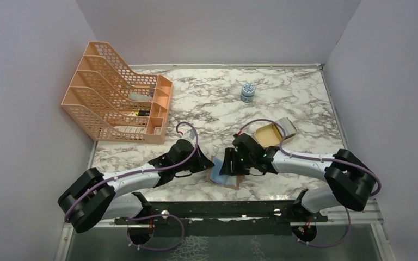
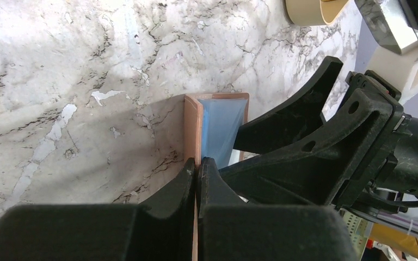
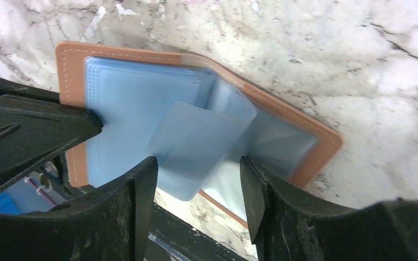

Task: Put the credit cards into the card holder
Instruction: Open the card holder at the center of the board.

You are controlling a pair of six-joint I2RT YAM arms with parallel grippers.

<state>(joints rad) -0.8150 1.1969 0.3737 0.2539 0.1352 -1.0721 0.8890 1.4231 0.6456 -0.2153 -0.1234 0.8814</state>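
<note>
1. Left pincer (image 2: pixel 197 166): black moulded fingers, clenched together on the thin leather edge of one cover of the card holder (image 3: pixel 305 136).

2. Right pincer (image 3: pixel 198 182): released, its fingers spread wide on either side of a pale blue leaf (image 3: pixel 196 147) that lifts out of the holder. I cannot tell whether this leaf is a sleeve or a card, nor whether the fingers touch it.

3. Card holder: open at the near edge of the bench (image 1: pixel 207 98), between the two pincers. One cover rests on the bench and the other is in the left pincer. The leather is smooth and tan-brown, with pale stitching and rounded corners. Inside is a stack of glossy, translucent, blue-tinted sleeves.

4. Bench: white marble-patterned top with grey-brown veins.
</note>
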